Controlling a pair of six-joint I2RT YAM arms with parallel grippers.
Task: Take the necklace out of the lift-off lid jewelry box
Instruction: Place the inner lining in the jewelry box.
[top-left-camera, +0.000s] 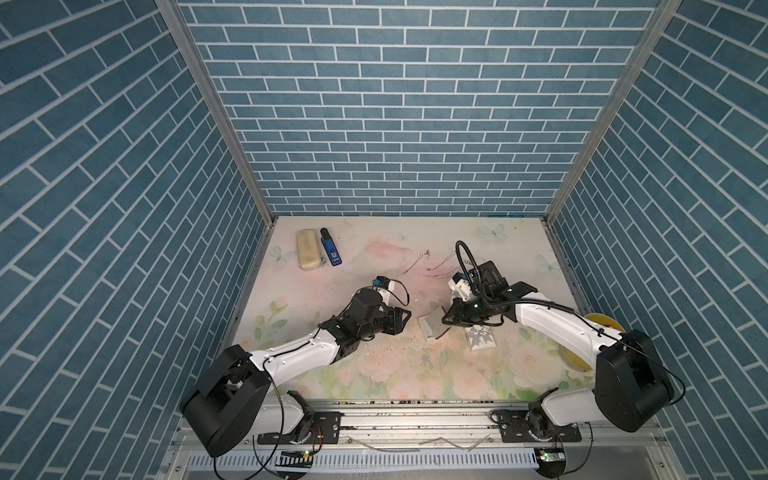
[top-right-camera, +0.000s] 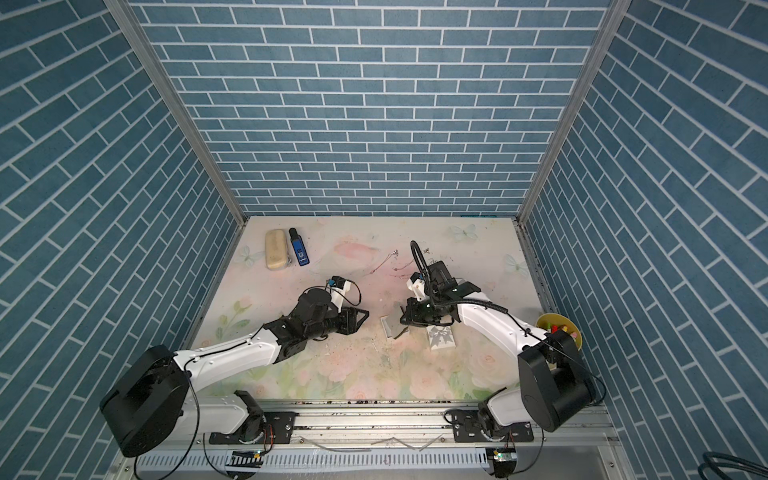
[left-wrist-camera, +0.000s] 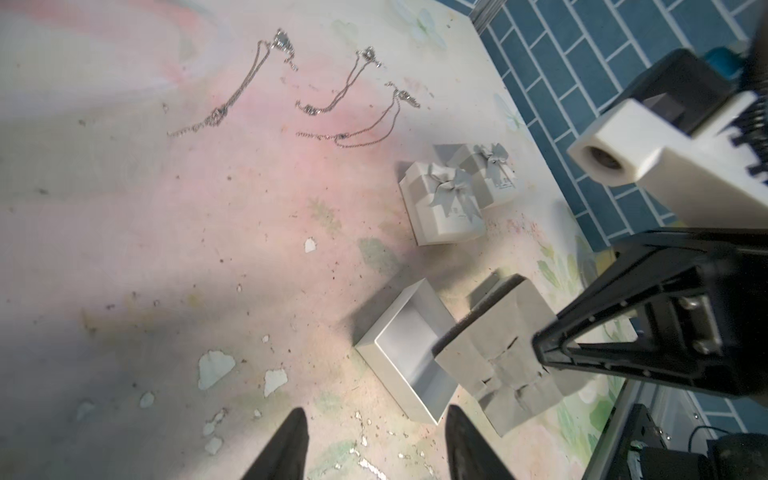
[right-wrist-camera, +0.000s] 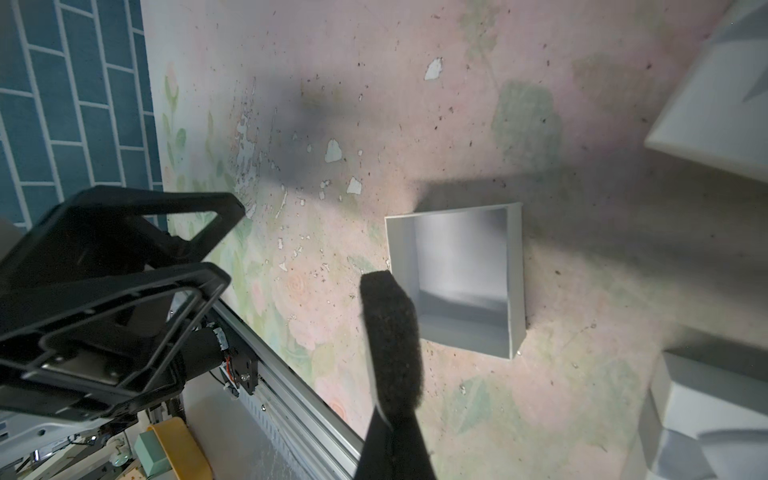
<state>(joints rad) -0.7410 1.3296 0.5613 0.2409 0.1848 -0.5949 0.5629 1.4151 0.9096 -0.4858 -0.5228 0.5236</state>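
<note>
The jewelry box base (top-left-camera: 428, 330) (left-wrist-camera: 409, 353) (right-wrist-camera: 461, 266) lies open on the floral table, and its white inside shows nothing. My right gripper (top-left-camera: 445, 319) (left-wrist-camera: 539, 348) (right-wrist-camera: 388, 419) is shut on the box's grey foam insert (left-wrist-camera: 498, 357) (right-wrist-camera: 390, 332), held tilted over the box's rim. No chain shows on the insert. Three silver necklaces (left-wrist-camera: 237, 95) (left-wrist-camera: 336, 97) (left-wrist-camera: 365, 126) lie stretched out on the table farther back, seen in a top view as thin necklaces (top-left-camera: 415, 262). My left gripper (top-left-camera: 408, 320) (left-wrist-camera: 376, 419) hovers open just left of the box, with nothing between its fingers.
A lid with a bow (top-left-camera: 482, 337) lies right of the open box. Two closed grey bow boxes (left-wrist-camera: 444, 208) (left-wrist-camera: 492, 174) stand beyond it. A beige case (top-left-camera: 309, 250) and a blue device (top-left-camera: 331, 247) lie at the back left. A yellow bowl (top-left-camera: 602, 324) sits at the right edge.
</note>
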